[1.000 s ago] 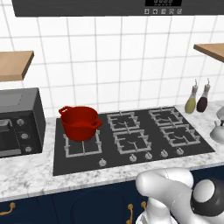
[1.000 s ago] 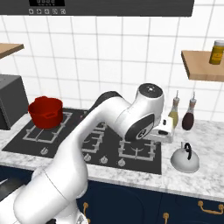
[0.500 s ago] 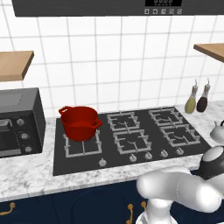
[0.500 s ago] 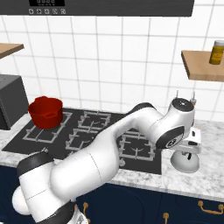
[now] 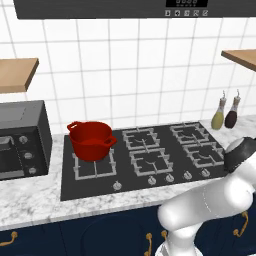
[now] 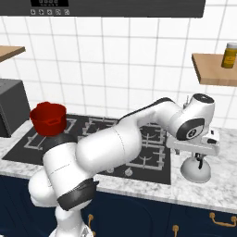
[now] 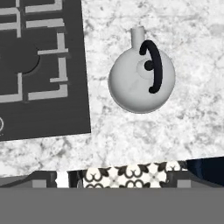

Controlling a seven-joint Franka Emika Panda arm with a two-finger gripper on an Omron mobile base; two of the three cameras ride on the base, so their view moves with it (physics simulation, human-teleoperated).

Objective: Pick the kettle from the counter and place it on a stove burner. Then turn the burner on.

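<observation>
Directly below the jaws, on the counter (image 7: 131, 131) beside the cooktop: the kettle (image 7: 141, 78), upright, handle arched across the lid. Jaw spacing wide. Risk if descending off-centre: clipping the handle, tipping it. Red pot (image 5: 90, 139) far off; contents hidden.

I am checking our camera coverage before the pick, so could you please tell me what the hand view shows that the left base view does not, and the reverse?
The hand view looks straight down on the kettle, with its dark handle and short spout. The left base view shows the red pot, two slim bottles and the oven. Both show the marbled counter and the black cooktop with its grates.
</observation>
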